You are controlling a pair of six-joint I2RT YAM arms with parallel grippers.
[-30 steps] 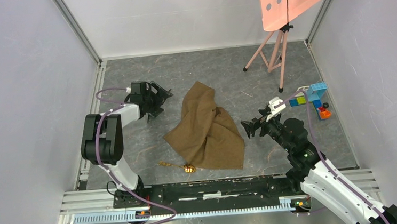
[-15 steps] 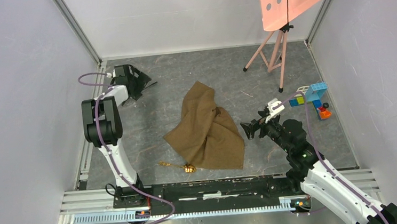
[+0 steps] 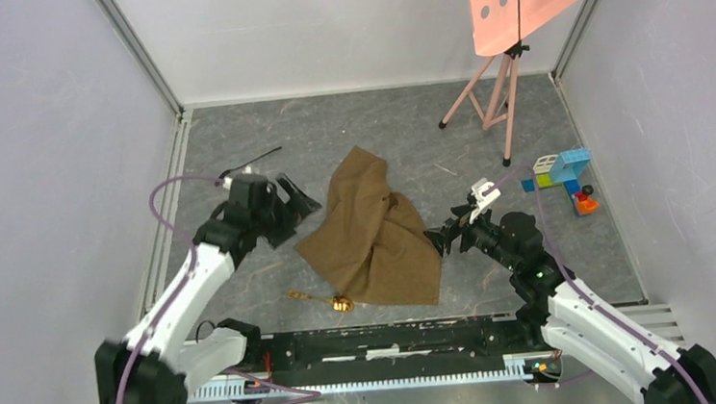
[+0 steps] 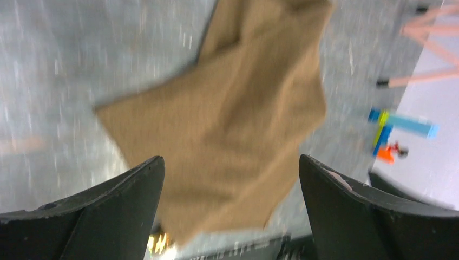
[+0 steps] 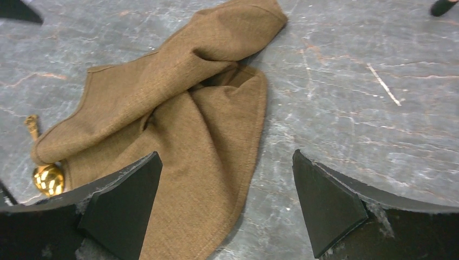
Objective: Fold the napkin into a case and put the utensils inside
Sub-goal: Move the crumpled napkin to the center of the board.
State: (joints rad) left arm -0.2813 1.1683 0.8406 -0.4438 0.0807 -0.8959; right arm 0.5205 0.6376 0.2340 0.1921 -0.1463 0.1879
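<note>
Left hand (image 4: 230,158): spread wide, holding nothing, hanging just left of the napkin (image 3: 376,234) and aimed across it.
Right hand (image 5: 227,154): spread wide too, empty, hovering above the cloth's right edge, not touching it.
Napkin: rumpled in the middle of the table (image 3: 406,126), between both hands, doubled over itself with a ridge down the middle; no tidy fold made yet.
Spoon (image 3: 321,299): gold, at the napkin's near-left corner, bowl right against the hem, possibly tucked a little under.
Black utensil (image 3: 252,161): thin, lying far left, well apart from the cloth, beyond the left hand.
Toy blocks (image 3: 564,174): off to the far right, out of play.
Step in hand: by the look of it, setting the utensils aside before any fold.
How to spread the cloth well later: go for opposite sides, left hand on the point jutting leftward, right hand on the near-right hem; pinch one layer only, not the bunched ridge; lift just clear of the table and draw apart evenly until flat.
Watch out: likely to sweep the spoon along if dragged toward the near edge; better to pull away from it, or lift over it.
Handling guess: soft and limp, liable to slip from a shallow pinch, so bite deep before pulling.
</note>
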